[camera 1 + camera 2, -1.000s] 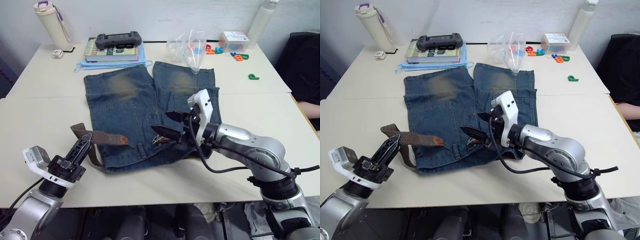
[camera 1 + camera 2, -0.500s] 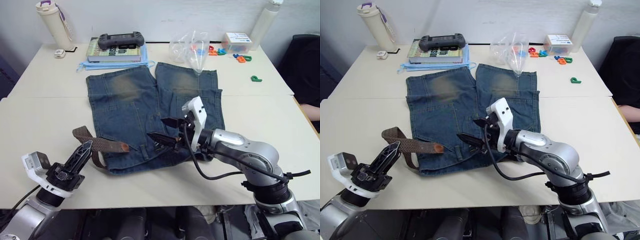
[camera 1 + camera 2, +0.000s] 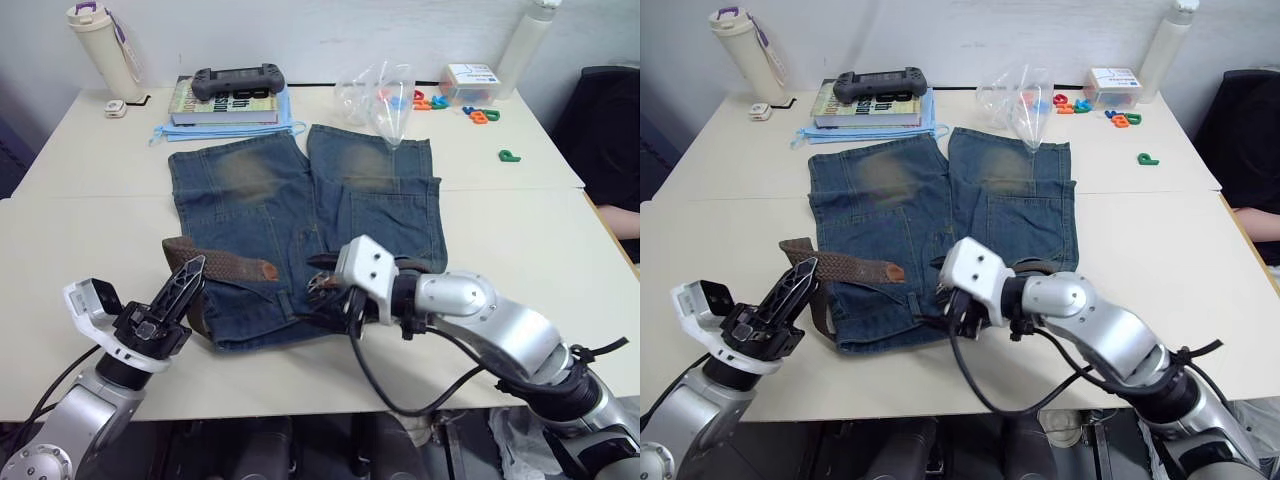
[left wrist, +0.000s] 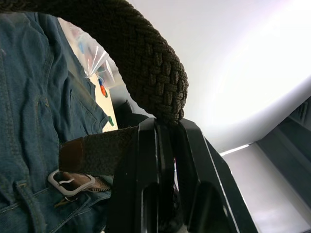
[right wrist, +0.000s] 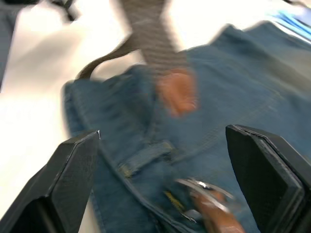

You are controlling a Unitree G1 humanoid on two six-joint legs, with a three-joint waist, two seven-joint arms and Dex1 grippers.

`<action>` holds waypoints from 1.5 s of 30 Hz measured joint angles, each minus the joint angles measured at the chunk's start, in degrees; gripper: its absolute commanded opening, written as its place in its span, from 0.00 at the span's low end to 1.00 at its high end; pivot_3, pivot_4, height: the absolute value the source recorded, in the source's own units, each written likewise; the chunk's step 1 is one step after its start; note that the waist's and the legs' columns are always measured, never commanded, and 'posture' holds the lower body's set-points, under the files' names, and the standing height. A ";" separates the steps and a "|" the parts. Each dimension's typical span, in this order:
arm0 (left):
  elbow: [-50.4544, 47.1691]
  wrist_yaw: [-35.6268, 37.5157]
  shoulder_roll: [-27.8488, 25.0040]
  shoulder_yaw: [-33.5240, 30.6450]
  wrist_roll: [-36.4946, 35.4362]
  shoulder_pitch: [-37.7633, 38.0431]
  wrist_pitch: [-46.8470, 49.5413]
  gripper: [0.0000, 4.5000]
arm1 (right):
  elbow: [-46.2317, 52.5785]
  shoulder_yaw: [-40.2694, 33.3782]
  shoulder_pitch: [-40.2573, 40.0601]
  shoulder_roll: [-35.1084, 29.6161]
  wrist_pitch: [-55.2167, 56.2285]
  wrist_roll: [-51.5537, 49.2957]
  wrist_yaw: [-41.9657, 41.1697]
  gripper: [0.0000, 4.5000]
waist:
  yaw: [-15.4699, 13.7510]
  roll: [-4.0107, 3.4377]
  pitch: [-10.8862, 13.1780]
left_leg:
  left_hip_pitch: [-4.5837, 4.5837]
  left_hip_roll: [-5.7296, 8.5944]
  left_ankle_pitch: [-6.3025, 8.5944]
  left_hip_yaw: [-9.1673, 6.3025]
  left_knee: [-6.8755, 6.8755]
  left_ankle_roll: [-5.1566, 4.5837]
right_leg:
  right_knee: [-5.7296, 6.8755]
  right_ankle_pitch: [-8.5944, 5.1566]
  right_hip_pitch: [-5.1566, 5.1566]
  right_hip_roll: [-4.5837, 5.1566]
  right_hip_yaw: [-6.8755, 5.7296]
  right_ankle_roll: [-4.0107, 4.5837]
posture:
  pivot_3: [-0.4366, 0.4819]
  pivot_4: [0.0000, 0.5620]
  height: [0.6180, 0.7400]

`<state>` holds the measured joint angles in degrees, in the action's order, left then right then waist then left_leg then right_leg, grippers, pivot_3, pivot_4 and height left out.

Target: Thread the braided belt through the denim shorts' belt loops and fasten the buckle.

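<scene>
The denim shorts (image 3: 300, 235) lie flat on the tabletop (image 3: 90, 230), waistband toward the robot, with the braided belt (image 3: 225, 266) stretched crosswise over the left hip, its tan tip (image 3: 267, 270) pointing right toward the buckle (image 3: 322, 283) at mid-waistband. The left gripper (image 3: 185, 283) has its fingers together, clamped on the belt's looped end at the shorts' left edge, as the left wrist view shows. The right gripper (image 5: 160, 189) holds its fingers wide apart just over the buckle and a belt loop (image 5: 146, 158), the tan tip lying straight ahead of them. That tip lies nearer the right arm, which looks better placed to draw it across.
</scene>
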<state>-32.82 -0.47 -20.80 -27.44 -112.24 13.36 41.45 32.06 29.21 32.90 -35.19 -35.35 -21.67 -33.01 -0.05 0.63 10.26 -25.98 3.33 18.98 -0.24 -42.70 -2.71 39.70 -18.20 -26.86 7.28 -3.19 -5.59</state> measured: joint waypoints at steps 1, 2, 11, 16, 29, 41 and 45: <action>-0.36 -0.40 0.21 0.69 0.00 -0.46 -0.52 0.00 | -0.57 1.11 0.45 0.85 1.10 2.52 0.21 0.98 | 0.00 0.00 0.00 | 0.04 0.00 -0.01 0.00 0.00 0.02 | -0.02 0.01 0.06 0.00 0.00 -0.02 | 0.48 0.27 0.40; -0.78 -0.99 0.32 1.57 0.00 -0.82 -1.26 0.00 | -1.90 2.93 1.50 2.24 2.92 6.60 1.28 0.98 | 0.07 0.00 0.00 | 0.16 0.01 -0.02 0.00 0.04 0.05 | -0.04 0.02 0.17 -0.01 0.00 -0.04 | 0.48 0.27 0.40; -3.84 -6.56 2.66 6.15 -0.02 -2.17 -7.20 0.00 | -10.14 8.56 1.51 12.41 14.89 30.81 11.20 0.98 | -0.25 0.02 -0.01 | 0.73 0.06 -0.22 0.02 0.72 0.37 | -0.26 0.01 0.52 -0.11 0.02 -0.03 | 0.48 0.27 0.40; -5.23 -8.53 3.04 7.52 -0.03 -2.23 -9.13 0.00 | -10.31 8.34 -1.05 15.59 16.19 35.62 13.44 0.87 | -0.10 0.03 -0.01 | 0.84 0.06 -0.27 0.04 0.71 0.41 | -0.19 0.01 0.57 -0.13 0.06 -0.03 | 0.48 0.27 0.40; -6.35 -12.51 4.43 8.72 -0.02 -3.50 -12.32 0.00 | -11.60 3.84 -3.41 17.95 18.16 42.76 13.95 0.01 | -0.06 0.03 -0.01 | 0.85 0.02 -0.29 0.04 0.73 0.45 | -0.15 0.00 0.56 -0.21 0.08 0.00 | 0.48 0.27 0.40; -6.67 -13.66 0.67 8.16 -0.05 -3.43 -11.41 0.70 | -12.88 1.66 -1.49 19.91 17.08 47.34 12.34 0.00 | 0.12 0.03 -0.01 | 0.86 -0.04 -0.29 0.05 0.72 0.51 | -0.10 -0.02 0.52 -0.36 0.16 0.03 | 0.48 0.27 0.40; -8.49 -7.67 -4.06 10.07 -0.05 0.56 -9.81 0.70 | -15.13 1.40 1.88 21.57 13.01 48.67 10.99 0.00 | 0.12 0.02 -0.01 | 0.86 -0.12 -0.27 0.01 0.73 0.61 | -0.06 -0.09 0.49 -0.45 0.19 0.17 | 0.48 0.27 0.40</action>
<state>-41.31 -8.14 -24.86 -17.37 -112.29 13.92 31.64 16.93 30.61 34.78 -13.63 -22.34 26.99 -22.03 0.07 0.66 10.24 -25.12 3.21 18.71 -0.24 -41.97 -2.10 39.64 -18.29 -26.37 6.83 -3.00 -5.43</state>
